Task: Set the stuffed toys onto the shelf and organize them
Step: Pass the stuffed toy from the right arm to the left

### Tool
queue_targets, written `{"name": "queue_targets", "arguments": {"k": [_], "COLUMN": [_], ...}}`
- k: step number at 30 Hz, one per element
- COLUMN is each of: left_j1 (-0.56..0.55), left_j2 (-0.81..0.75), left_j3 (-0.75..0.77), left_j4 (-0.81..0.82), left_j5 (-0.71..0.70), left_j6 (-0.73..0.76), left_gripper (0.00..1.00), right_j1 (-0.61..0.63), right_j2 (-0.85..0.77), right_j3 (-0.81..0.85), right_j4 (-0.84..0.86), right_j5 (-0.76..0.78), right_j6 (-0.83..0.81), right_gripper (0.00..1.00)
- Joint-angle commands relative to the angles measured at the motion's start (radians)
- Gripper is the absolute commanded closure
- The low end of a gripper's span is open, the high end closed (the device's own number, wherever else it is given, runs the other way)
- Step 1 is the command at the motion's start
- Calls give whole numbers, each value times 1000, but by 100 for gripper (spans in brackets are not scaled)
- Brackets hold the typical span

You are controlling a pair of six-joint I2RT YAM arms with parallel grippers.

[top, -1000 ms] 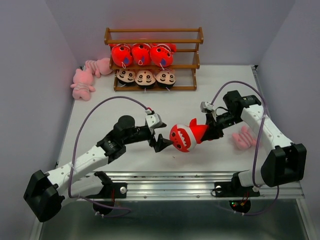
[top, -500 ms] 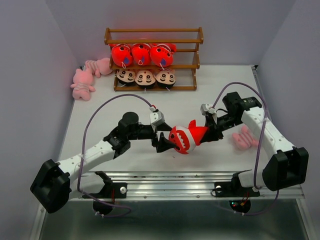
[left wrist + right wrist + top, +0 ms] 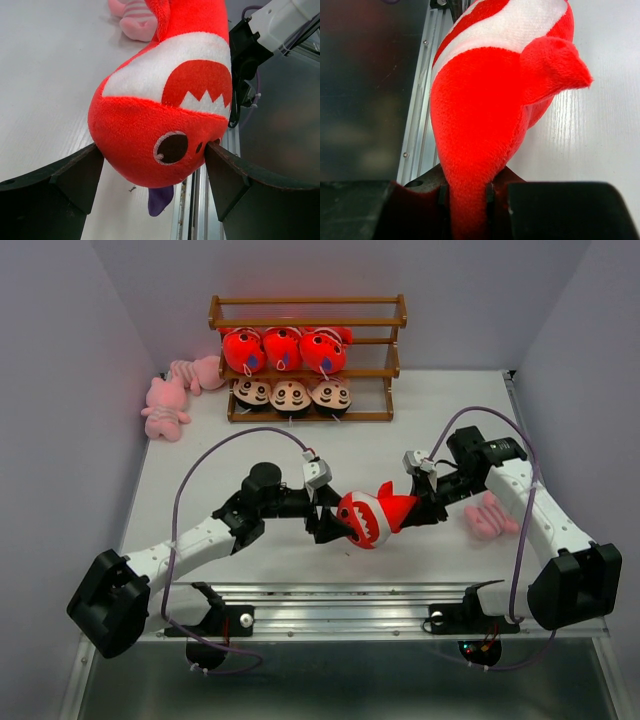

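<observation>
A red-orange fish (image 3: 372, 517) with a white band and a toothy mouth hangs in mid-air over the front of the table. My right gripper (image 3: 421, 507) is shut on its tail, which is pinched between the jaws (image 3: 466, 192). My left gripper (image 3: 334, 524) stands open with its fingers on either side of the fish's head (image 3: 160, 115), the fingertips (image 3: 95, 152) just touching the plush. The wooden shelf (image 3: 305, 323) stands at the back. Its middle tier holds three red fish (image 3: 283, 348) and its bottom tier three black-haired dolls (image 3: 290, 394). The top tier is bare.
Two pink striped toys (image 3: 165, 405) lie on the table left of the shelf, by the left wall. Another pink toy (image 3: 488, 515) lies under my right arm at the right. The table's metal front rail (image 3: 350, 592) runs just below the fish.
My left arm has moved only slightly right, with its open jaws around the fish's head. The right gripper has kept its hold on the tail and shifted only slightly.
</observation>
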Motion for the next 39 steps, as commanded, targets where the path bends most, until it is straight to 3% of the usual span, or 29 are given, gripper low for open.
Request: {"name": "queue_targets", "arguments": {"k": [1,5,10,12,15,18,20,21,23,25,31,34,37,39], "left_j1": [6,6,6,6,6,6,6,6,6,7,9,9,11,11], "left_j2": [-8,18,61,68,74,55,17,-16,-53,-95,-276,-368,-374,-347], "left_j3": [27,1,-13,-19,-18,-15,-10,-4,2,-2,-39,-44,-21,28], "left_j4": [81,185,285,313,323,307,256,189,82,28,-138,-190,-239,-290], "left_j5": [51,117,177,188,194,182,140,88,-11,-76,-354,-492,-631,-715], "left_j6": [-47,-127,-204,-225,-242,-236,-208,-175,-144,-127,-145,-184,-260,-303], "left_gripper": [10,18,39,50,85,100,100,100,100,100,100,100,100,100], "right_j1": [10,10,10,10,10,10,10,10,10,10,10,10,-5,-34], "right_j2": [-26,-4,5,5,-1,-24,-45,-73,-107,-165,-222,-254,-274,-294], "right_j3": [-3,-4,-1,-9,-24,-45,-59,-81,-110,-159,-187,-217,-263,-298], "right_j4": [-48,-46,-14,15,62,145,202,287,389,547,806,941,1027,1062], "right_j5": [-75,-87,-82,-78,-68,-47,-13,26,84,157,549,889,1042,1057], "right_j6": [-43,-57,-26,-5,53,144,210,309,420,569,870,1007,1086,1124], "right_gripper": [97,97,97,96,95,87,77,60,41,0,0,0,0,0]}}
